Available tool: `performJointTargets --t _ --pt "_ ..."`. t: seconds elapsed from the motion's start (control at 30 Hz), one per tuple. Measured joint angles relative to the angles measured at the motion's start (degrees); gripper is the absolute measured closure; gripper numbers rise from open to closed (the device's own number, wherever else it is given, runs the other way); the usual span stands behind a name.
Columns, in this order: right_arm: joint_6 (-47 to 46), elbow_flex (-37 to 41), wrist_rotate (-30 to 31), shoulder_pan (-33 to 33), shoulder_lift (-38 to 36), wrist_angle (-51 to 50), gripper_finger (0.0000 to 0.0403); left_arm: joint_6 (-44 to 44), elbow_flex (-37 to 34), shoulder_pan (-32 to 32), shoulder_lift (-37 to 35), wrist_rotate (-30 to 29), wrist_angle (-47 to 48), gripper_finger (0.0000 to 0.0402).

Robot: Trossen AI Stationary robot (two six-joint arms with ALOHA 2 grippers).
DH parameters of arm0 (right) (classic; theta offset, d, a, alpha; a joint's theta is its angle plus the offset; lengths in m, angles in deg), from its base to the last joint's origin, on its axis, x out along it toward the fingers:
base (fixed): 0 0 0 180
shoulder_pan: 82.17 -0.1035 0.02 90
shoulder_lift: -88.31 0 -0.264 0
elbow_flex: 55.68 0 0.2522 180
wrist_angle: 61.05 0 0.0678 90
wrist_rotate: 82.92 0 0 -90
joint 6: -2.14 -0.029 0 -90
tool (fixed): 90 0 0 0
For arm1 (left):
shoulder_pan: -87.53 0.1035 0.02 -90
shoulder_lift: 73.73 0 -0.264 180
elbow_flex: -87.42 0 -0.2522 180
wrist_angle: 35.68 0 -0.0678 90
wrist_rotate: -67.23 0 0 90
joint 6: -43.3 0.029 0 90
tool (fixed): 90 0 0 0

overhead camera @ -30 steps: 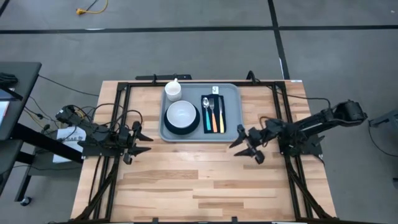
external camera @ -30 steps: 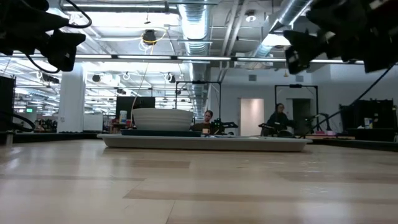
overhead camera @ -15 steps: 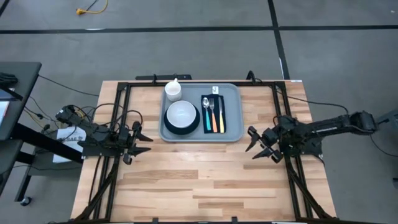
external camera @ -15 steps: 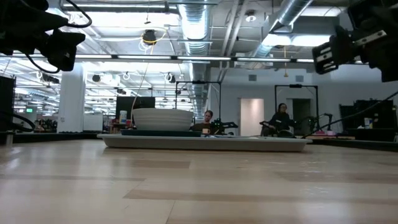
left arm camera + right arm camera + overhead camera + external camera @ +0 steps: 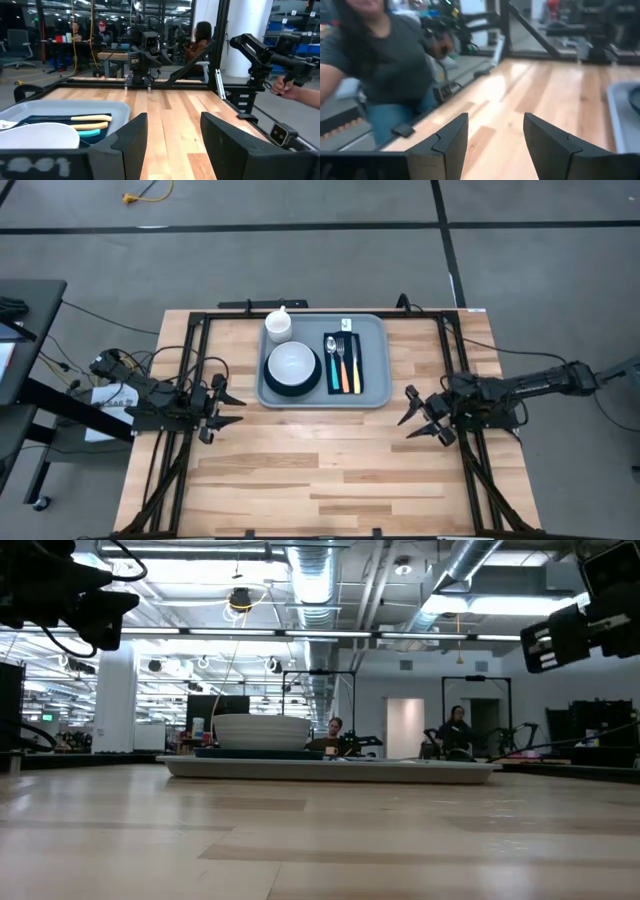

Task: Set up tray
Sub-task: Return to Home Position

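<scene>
The pale grey-blue tray (image 5: pixel 372 330) lies flat on the far middle of the table. It carries a white bowl (image 5: pixel 292 363) on a dark plate, a white cup (image 5: pixel 277 324) and a black napkin (image 5: pixel 357 380) with cutlery (image 5: pixel 343 365) on it. In the low view the tray (image 5: pixel 400 769) and bowl (image 5: pixel 261 730) sit in the distance. My left gripper (image 5: pixel 230 407) hovers open near the table's left edge, left of the tray. My right gripper (image 5: pixel 412 418) hovers open near the right edge, right of and nearer than the tray.
A black frame (image 5: pixel 258 307) runs along the table's far edge and down both sides. Bare wood (image 5: pixel 310 470) spreads across the near half of the table. A person (image 5: pixel 385 65) stands beyond the table's near side in the right wrist view; a hand (image 5: pixel 287 87) shows in the left wrist view.
My right gripper has drawn back from beside the tray toward the table's right edge, staying open. The left arm has kept still, and nothing on the tray has moved.
</scene>
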Motion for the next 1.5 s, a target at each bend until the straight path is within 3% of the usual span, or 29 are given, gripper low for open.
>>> performJointTargets --t 0.2,0.47,1.5 --pt "-0.43 0.00 16.74 -7.11 -0.02 -5.56 0.0221 0.58 0.00 0.00 0.00 -3.31 -0.13 0.0229" --pt "-1.64 0.04 26.07 -10.56 -0.02 -5.96 0.0218 0.54 0.00 0.00 0.02 -4.04 -0.21 0.0229" --pt "-1.68 0.09 25.64 -10.19 0.02 -6.00 0.0220 0.21 -0.02 0.00 0.00 -4.06 -0.39 0.0229"
